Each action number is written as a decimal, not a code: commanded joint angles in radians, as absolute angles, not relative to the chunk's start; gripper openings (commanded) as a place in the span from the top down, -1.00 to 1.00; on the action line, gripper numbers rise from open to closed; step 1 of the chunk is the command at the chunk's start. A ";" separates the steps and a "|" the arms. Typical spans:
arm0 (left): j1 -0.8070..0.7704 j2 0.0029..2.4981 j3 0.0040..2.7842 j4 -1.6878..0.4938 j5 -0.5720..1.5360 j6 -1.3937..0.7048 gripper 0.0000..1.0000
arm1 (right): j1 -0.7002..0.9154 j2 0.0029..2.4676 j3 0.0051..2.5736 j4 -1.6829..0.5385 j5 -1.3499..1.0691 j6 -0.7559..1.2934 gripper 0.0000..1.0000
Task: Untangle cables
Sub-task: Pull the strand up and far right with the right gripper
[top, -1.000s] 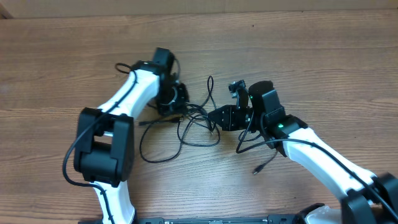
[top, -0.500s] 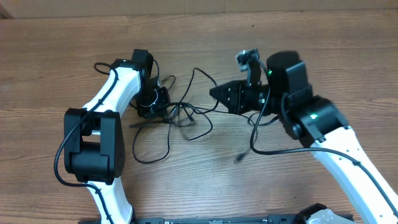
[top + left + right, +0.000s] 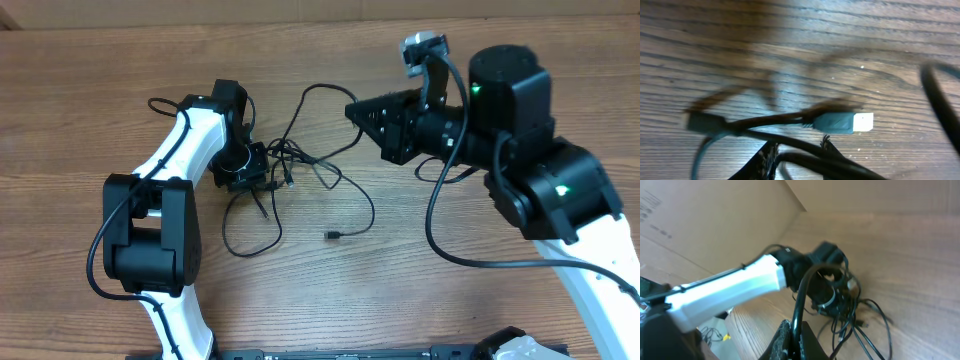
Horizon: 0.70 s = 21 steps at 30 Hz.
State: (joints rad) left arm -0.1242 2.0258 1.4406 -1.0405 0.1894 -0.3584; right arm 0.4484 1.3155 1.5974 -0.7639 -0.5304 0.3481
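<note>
Cables lie tangled left of centre on the table, bunched against my left gripper, which sits low on the wood. Its jaws are partly open. Loops spread toward the near edge, and one loose plug lies apart from the tangle. My right gripper, raised right of centre toward the far edge, is clenched on one strand, which arches leftward and down into the tangle.
</note>
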 commanded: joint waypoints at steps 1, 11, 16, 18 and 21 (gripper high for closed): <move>-0.118 2.040 1.441 -1.039 0.113 -0.340 0.42 | 0.450 1.287 1.697 -0.754 -0.524 0.331 0.92; -0.118 2.040 1.407 -1.019 0.093 -0.344 0.31 | 0.450 1.287 1.863 -0.735 -0.524 0.308 0.92; -0.118 2.040 1.360 -0.973 0.072 -0.359 0.26 | 0.450 1.287 1.919 -0.711 -0.523 0.309 0.93; -0.118 2.040 1.341 -0.960 0.053 -0.373 0.19 | 0.450 1.287 1.944 -0.700 -0.511 0.314 0.93; -0.117 2.040 1.323 -0.952 0.026 -0.375 -0.02 | 0.450 1.287 1.999 -0.702 -0.460 0.319 0.93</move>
